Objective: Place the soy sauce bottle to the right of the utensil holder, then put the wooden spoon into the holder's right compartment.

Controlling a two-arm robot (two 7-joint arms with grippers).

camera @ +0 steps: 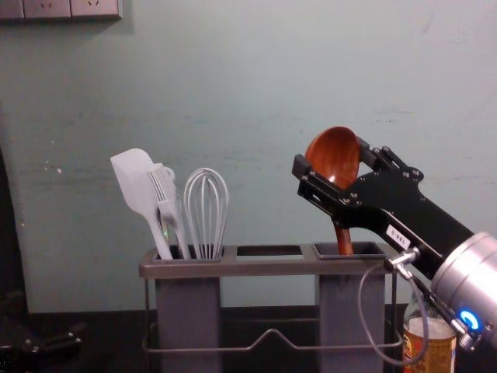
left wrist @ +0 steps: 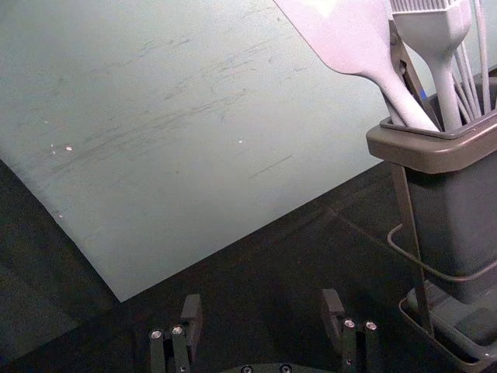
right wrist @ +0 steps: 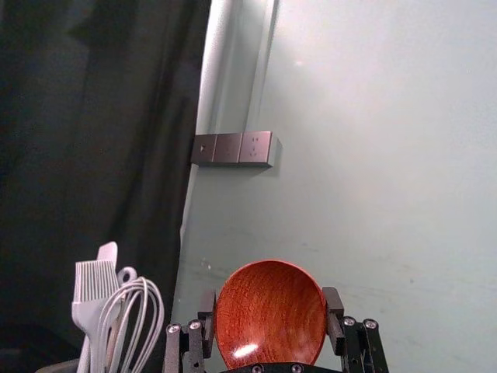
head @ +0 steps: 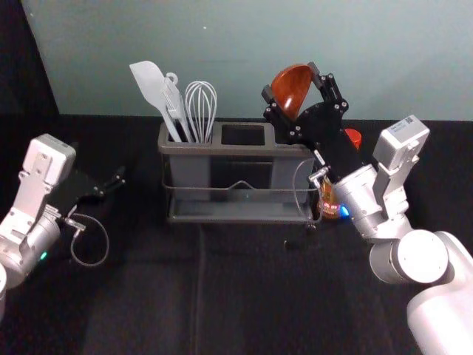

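Note:
In the head view my right gripper (head: 294,87) is shut on the bowl of the wooden spoon (head: 291,85), above the right end of the utensil holder (head: 222,150). The chest view has the spoon (camera: 335,155) upright in the right gripper (camera: 330,165), its handle reaching down into the holder's right compartment (camera: 349,311). From the right wrist view, the right gripper (right wrist: 270,315) has a finger against each side of the bowl (right wrist: 268,311). The soy sauce bottle (camera: 431,346) stands right of the holder, partly behind my right arm. My left gripper (head: 118,181) is parked open at the left, also in its wrist view (left wrist: 262,311).
A white spatula (camera: 140,186), a brush (camera: 165,194) and a whisk (camera: 206,206) stand in the holder's left compartment. A pale wall (head: 244,59) rises behind the black-covered table (head: 244,288). A cable loop hangs from my right wrist before the holder's right end.

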